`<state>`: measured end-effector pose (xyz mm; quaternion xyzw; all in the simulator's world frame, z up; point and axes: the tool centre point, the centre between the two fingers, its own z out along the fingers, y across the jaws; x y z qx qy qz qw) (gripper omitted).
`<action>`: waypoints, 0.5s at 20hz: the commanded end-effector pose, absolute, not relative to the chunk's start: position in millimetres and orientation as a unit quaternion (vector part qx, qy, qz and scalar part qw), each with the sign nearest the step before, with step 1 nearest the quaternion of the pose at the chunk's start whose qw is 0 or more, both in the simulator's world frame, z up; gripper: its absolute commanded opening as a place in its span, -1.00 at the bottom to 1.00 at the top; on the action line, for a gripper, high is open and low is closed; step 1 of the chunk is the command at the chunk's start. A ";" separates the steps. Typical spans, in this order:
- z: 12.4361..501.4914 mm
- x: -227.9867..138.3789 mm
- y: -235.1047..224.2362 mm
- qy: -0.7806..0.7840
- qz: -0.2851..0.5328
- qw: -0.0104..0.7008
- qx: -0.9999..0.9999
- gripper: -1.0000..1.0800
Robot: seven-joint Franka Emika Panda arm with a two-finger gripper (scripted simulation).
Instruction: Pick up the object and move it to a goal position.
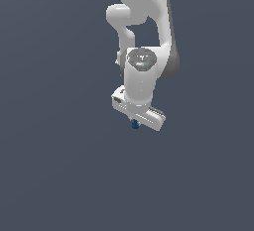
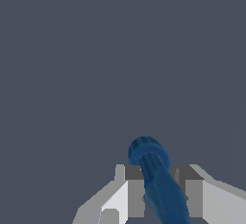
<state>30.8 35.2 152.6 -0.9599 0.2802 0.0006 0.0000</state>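
The white arm (image 1: 144, 41) is reaching down from above against a flat grey-blue ground (image 1: 54, 165), its gripper (image 1: 135, 122) pointing downward. The gripper is clenching the small dark blue object (image 1: 135, 124), which is peeking out just below the white hand in the exterior view. In the wrist view the object (image 2: 158, 180) is sitting between the two grey fingers (image 2: 132, 192), touching them, slanted rather than straight, with its rounded knobby end sticking out past the fingertips.

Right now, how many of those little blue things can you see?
1. The blue item sits between the fingers of the tool, poking out below it. No others show.
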 end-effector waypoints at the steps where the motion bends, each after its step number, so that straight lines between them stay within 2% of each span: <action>1: 182.7 26.0 39.7 0.280 0.000 0.000 -0.960 -1.00; 10: 292.2 10.5 55.5 0.281 0.000 0.000 -0.960 -1.00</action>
